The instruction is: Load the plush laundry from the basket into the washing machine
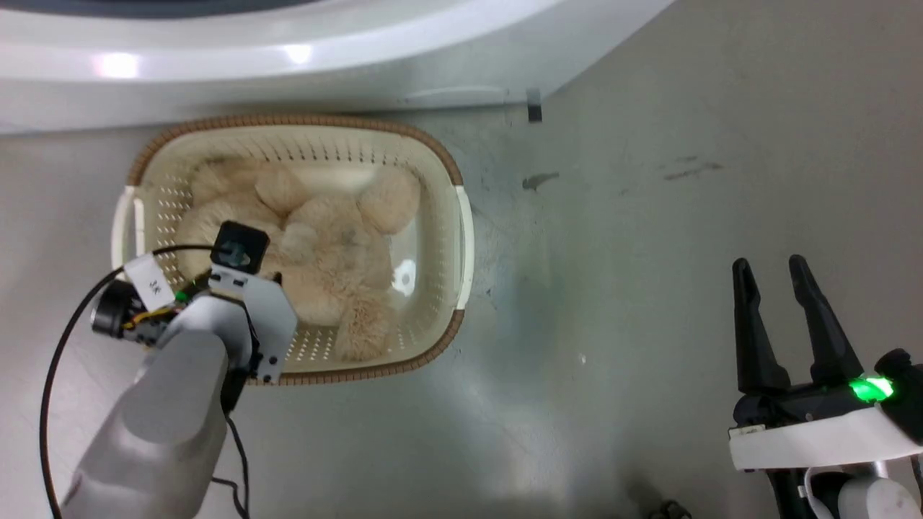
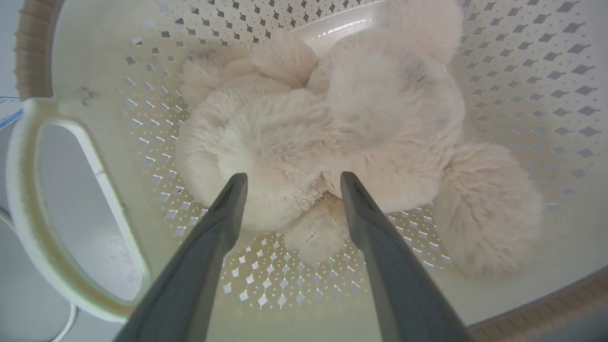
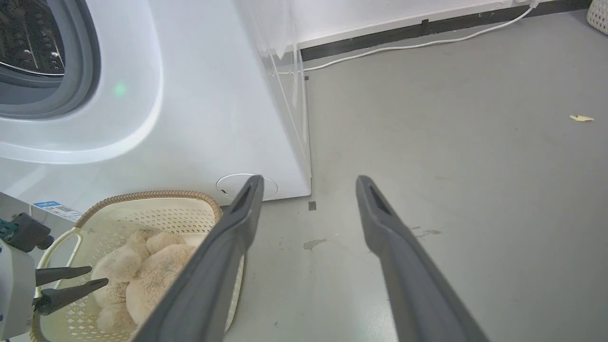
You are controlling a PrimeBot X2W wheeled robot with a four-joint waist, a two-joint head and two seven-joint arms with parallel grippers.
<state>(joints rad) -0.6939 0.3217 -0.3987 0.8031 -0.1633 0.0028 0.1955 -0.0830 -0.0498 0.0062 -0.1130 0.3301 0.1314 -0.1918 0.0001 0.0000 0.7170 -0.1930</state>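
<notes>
Open dark-fingered left gripper [image 2: 293, 175] over fluffy cream teddy-bear plush [image 2: 342, 114] in perforated cream basket [image 2: 527, 71] — sink around its thick middle before closing.

We see a grey floor [image 1: 649, 216], stained [image 1: 541, 180] ahead of the right gripper [image 1: 769, 263]. On it stand the basket [image 1: 465, 238], directly below the left gripper [image 2: 293, 175], and the washing machine [image 3: 213, 118] just beyond. A white cable [image 3: 403, 47] and a yellowish scrap [image 3: 580, 118] lie far ahead of the right gripper.
</notes>
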